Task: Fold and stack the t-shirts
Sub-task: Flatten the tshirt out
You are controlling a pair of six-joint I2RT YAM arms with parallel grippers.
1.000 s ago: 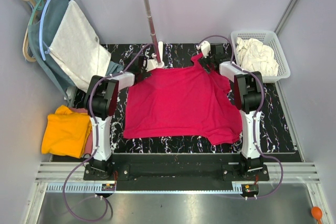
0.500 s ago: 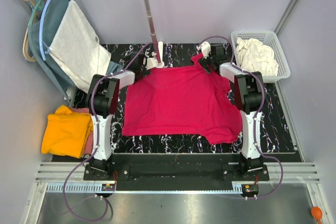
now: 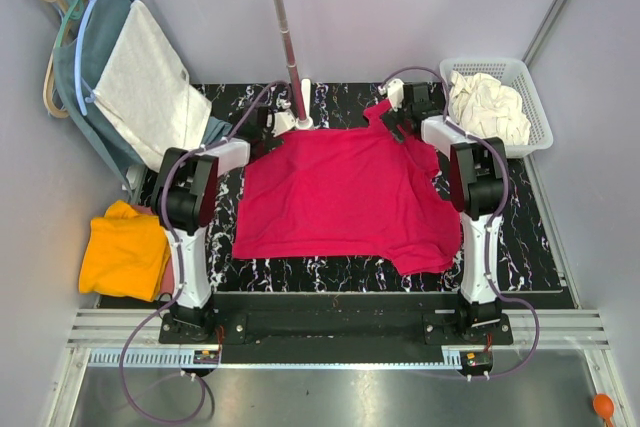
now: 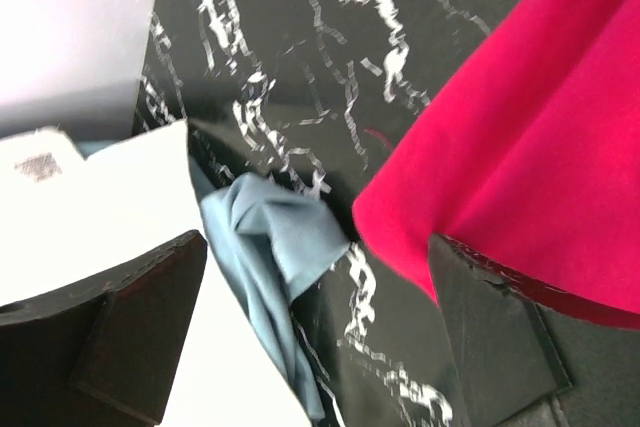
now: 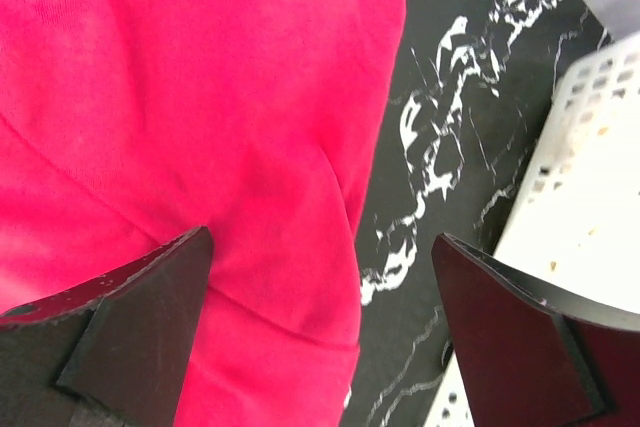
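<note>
The crimson-pink t-shirt (image 3: 345, 197) lies spread out on the black marbled table (image 3: 540, 237), between the two arms, with its far edge by both grippers. It shows no print in any view.

The left gripper (image 3: 272, 123) hovers at the shirt's far left corner with its jaws spread wide and nothing between them. In the left wrist view the shirt's edge (image 4: 540, 147) meets the finger on the right (image 4: 500, 337), while a fold of teal-blue cloth (image 4: 270, 237) lies on the table below the gap.

The right gripper (image 3: 400, 112) sits at the far right corner, also spread and holding nothing. Its wrist view shows the shirt (image 5: 180, 97) under one finger (image 5: 130, 317) and bare table under the other.

A small grey mark on the white cloth (image 4: 100, 207) is too blurred to read.

The cream-white t-shirt (image 3: 485, 107) is crumpled in the white basket (image 3: 540, 112) on the right. The orange-yellow t-shirt (image 3: 125, 252) lies folded beyond the left arm.
</note>
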